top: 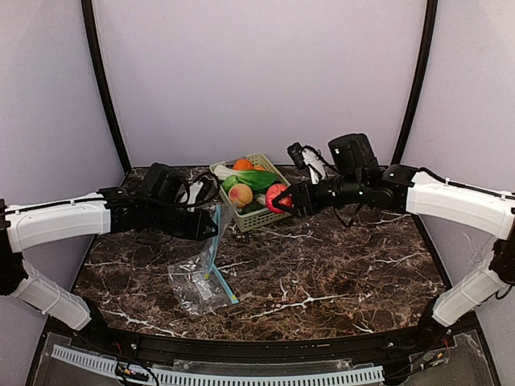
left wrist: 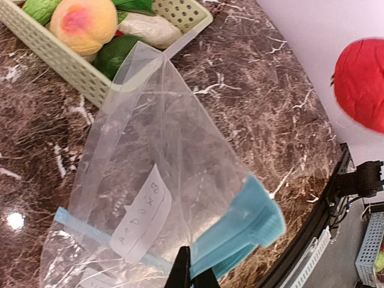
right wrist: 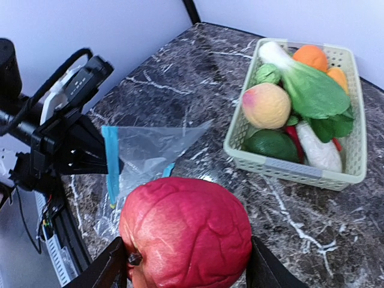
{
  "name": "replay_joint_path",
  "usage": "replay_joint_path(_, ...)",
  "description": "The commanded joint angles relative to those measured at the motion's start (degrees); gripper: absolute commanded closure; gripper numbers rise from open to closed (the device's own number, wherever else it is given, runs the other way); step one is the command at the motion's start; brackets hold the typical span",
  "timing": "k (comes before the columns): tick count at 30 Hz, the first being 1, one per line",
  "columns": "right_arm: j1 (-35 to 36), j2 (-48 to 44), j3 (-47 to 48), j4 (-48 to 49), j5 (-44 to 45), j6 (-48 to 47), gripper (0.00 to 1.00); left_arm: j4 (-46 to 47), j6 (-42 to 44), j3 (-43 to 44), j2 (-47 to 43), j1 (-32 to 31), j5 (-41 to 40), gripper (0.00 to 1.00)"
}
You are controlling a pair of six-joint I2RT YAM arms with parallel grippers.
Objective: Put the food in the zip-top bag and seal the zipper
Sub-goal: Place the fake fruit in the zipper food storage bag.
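Note:
A clear zip-top bag (top: 201,269) with a blue zipper strip (left wrist: 240,231) hangs from my left gripper (left wrist: 193,273), which is shut on the strip's upper end. The bag's lower part lies on the marble table. My right gripper (right wrist: 187,267) is shut on a red pomegranate (right wrist: 186,234) and holds it in the air at the basket's right side. The pomegranate (top: 276,197) is to the right of the bag's raised top. In the basket lie a peach (right wrist: 266,105), an orange (right wrist: 310,57), leafy greens (right wrist: 312,90) and a white radish (right wrist: 315,147).
The pale green lattice basket (right wrist: 300,170) stands at the back middle of the dark marble table (top: 338,265). A black rim runs along the table's near edge (top: 265,342). Pale walls close in the back and sides.

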Motion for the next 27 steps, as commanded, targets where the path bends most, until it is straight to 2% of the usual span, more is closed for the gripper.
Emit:
replay_joint_path(1, 3.31, -3.57, -4.93, 10.49, -6.44, 1.46, 0.58, 8.25, -7.88, -1.17, 0.26, -2.43, -0.37, 0.99)
replay_joint_path(7, 5.68, -7.21, -9.59, 18.87, -12.51, 3.79, 0.57, 20.53, -17.58, -5.15, -3.2, -4.22, -0.29, 0.99)
replay_joint_path(10, 7.94, -7.58, -10.91, 22.04, -12.4, 3.74, 0.56, 26.18, -19.97, -8.1, -3.79, -4.33, -1.31, 0.99)
replay_joint_path(13, 10.05, -5.75, -10.35, 21.93, -9.54, 2.88, 0.55, 26.2, -20.47, -8.24, -2.21, -4.32, -2.35, 0.99)
replay_joint_path(18, 12.74, -0.33, -8.95, 23.25, -10.79, 3.04, 0.56, 27.9, -21.26, -8.85, 0.16, -4.34, -1.15, 0.99)
replay_joint_path(27, 16.17, 9.89, -3.98, 24.05, -7.52, 4.08, 0.57, 25.09, -19.08, -9.28, 0.97, -4.34, -2.99, 0.99)
